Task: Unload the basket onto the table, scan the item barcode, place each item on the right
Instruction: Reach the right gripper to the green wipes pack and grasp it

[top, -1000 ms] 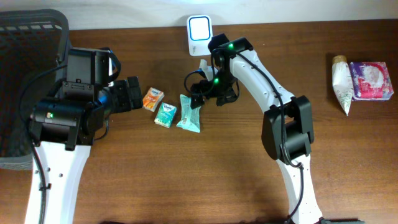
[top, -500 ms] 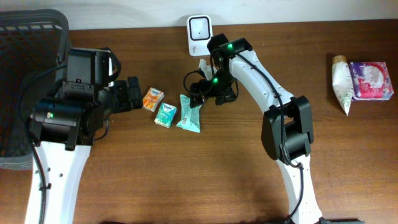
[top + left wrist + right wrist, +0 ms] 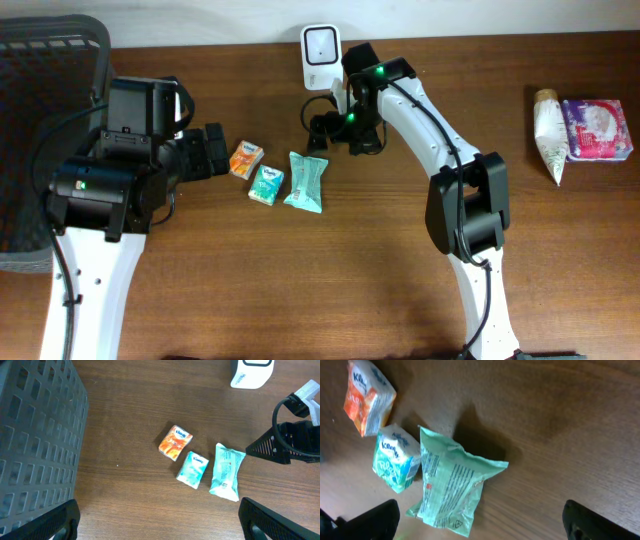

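Green pkt (image 3: 305,181) flat on table (image 3: 220,290), just beside right gripper (image 3: 316,125), not touching, jaws wide apart

Right gripper (image 3: 318,128) now drawn back from the green packet (image 3: 305,181); closer to the white scanner (image 3: 319,45)

Crinkly glossy plastic pouch (image 3: 451,485), smooth wooden table (image 3: 570,435)
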Controlling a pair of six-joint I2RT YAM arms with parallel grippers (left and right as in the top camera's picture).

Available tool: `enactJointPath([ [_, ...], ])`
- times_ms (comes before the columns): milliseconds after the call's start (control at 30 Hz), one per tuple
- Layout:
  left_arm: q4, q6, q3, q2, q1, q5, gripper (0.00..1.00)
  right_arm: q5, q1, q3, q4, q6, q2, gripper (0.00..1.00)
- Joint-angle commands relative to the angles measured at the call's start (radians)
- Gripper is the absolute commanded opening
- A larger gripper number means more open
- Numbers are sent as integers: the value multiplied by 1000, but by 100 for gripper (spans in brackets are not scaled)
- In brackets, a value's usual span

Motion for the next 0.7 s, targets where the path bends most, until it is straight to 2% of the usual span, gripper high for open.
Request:
enactJointPath([
  [0, 2, -6, 8, -2, 5, -4, 99, 5, 28, -12, 31, 26, -35, 92],
  [100, 2, -6, 8, -2, 5, -4, 99, 9, 30, -63, 66, 45, -35, 80],
  [200, 2, -6, 8, -2, 5, -4, 99, -16, 32, -168, 133, 97, -35, 79],
  [333, 2, -6, 8, -2, 5, -4, 99, -173, 47, -314, 297, 97, -35, 78],
  [400, 2, -6, 8, -2, 5, -4, 99, -185, 57, -328, 317, 98, -35, 75],
  [500, 2, -6, 8, -2, 5, -4, 99, -153, 78, -328, 321, 106, -35, 63],
  [600, 2, -6, 8, -2, 5, -4, 99, -60, 97, -334, 321, 157, -35, 33],
  [633, 2, -6, 8, -2, 5, -4, 99, -42, 103, -334, 320, 156, -35, 13],
  [667, 2, -6, 8, -2, 5, -4, 99, -43, 105, -334, 320, 157, -35, 4],
])
